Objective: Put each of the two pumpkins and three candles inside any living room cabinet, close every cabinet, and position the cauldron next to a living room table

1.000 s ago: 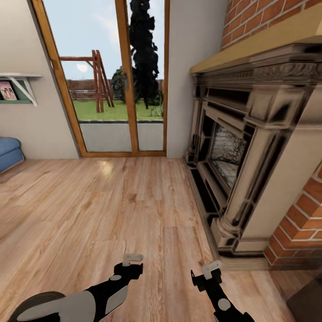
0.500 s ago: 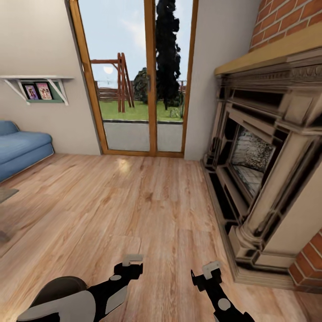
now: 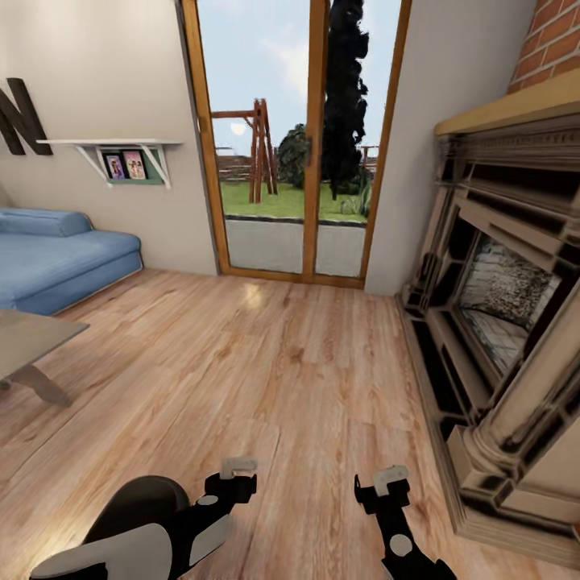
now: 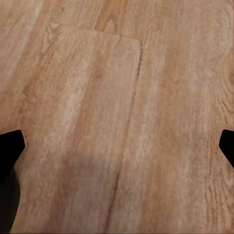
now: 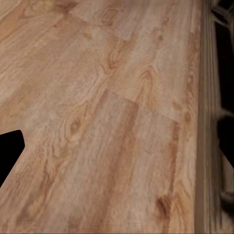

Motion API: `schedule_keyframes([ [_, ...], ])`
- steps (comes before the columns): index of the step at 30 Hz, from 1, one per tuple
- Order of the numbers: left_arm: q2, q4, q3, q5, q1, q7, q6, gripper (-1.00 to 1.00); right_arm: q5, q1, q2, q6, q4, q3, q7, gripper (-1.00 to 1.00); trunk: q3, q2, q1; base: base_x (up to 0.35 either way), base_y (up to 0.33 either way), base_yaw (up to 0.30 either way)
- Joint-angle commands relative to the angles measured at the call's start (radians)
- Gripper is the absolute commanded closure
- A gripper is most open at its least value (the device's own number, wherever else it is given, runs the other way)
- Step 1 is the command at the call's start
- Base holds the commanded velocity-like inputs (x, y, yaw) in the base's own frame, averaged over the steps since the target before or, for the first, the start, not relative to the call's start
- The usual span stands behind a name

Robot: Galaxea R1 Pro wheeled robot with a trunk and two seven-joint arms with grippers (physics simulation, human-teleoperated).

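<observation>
Two empty grippers, left [image 3: 239, 474] and right [image 3: 385, 484], fingers spread apart, hang over bare wood floor [image 3: 266, 362] between a low table [image 3: 32, 342] corner and the fireplace [image 3: 499, 322]; the cauldron is on the floor by the left arm, pumpkins and candles are elsewhere, handling unjudgeable.

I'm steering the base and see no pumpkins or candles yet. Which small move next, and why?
Probably keep turning the base leftward. The left gripper and right gripper hang open and empty over bare wood floor, the fireplace on the right holds nothing for the task, while a table corner and blue sofa at the left edge suggest the furnished part of the room lies there.
</observation>
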Motion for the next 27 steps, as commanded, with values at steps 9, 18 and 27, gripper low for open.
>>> schedule_keyframes([
  [9,-0.014,-0.008,0.08,0.011,0.0,0.008,0.016,-1.0,0.0,0.0,0.042,0.015,-0.015,0.004,-0.09,-1.0,-0.002,0.0,0.0,0.0,0.0,0.288],
  [18,0.008,0.027,0.166,0.171,0.0,0.008,0.022,-1.0,0.024,0.003,0.046,0.015,-0.012,0.019,-0.084,-1.0,-0.005,0.0,0.0,0.0,0.0,0.289],
  [27,0.038,0.174,0.169,0.287,0.009,0.004,0.021,-1.0,0.016,0.009,0.043,0.013,0.012,0.018,-0.082,-1.0,-0.003,0.0,0.0,0.0,0.0,0.286],
])
